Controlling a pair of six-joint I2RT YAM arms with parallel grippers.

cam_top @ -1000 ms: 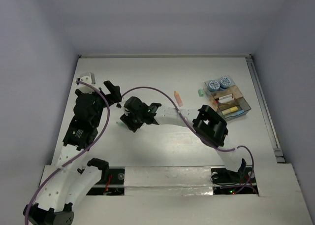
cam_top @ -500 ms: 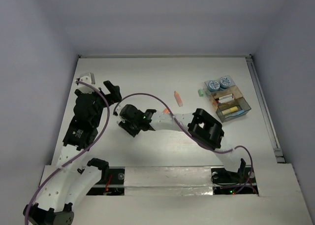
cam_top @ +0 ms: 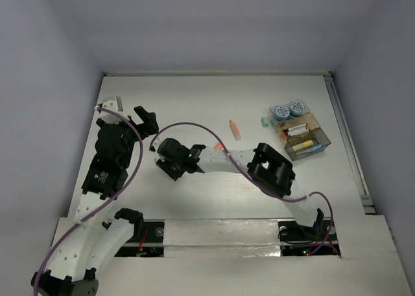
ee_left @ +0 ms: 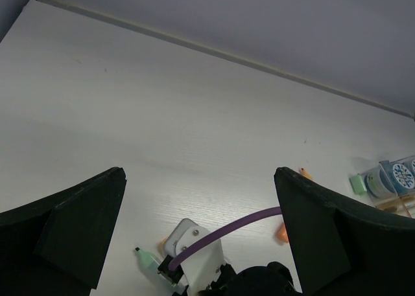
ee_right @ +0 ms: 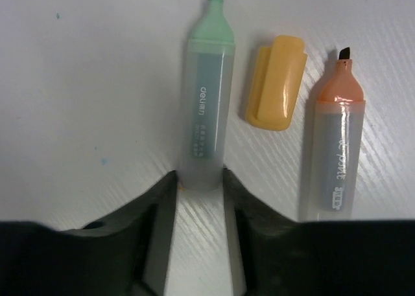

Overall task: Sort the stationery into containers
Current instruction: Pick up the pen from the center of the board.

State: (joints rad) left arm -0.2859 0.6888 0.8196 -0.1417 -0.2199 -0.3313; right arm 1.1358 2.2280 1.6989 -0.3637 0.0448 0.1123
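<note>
Left of centre on the white surface (cam_top: pixel 214 95), the right tool (cam_top: pixel 170 161) reaches out from its base at the near right and sits low over a small cluster of stationery. The wrist view shows its two fingers (ee_right: pixel 155 205) closed against both sides of the rear end of an uncapped green highlighter (ee_right: pixel 207 114), which lies flat with its dark tip pointing away from the tool. Just beside the highlighter lies a loose orange cap (ee_right: pixel 277 82). Beyond the cap lies an uncapped orange highlighter (ee_right: pixel 337 153), roughly parallel to the green one and not touching it.

The left tool (cam_top: pixel 146 120) hangs above the far left part of the surface with its fingers (ee_left: pixel 71 225) spread wide apart and nothing between them. A purple cable (cam_top: pixel 188 125) arcs from it back along its own arm.

Well to the right, the clear divided tray (cam_top: pixel 324 142) stands near the right edge. Two blue-and-white patterned rolls (cam_top: pixel 288 109) sit side by side in its far compartment, and a yellow stick (cam_top: pixel 305 142) lies in a nearer one among other small items too small to make out. Between the tray and the tools, an orange stick (cam_top: pixel 235 129) and a small green eraser (cam_top: pixel 264 122) lie loose on the surface, the eraser just left of the tray.
</note>
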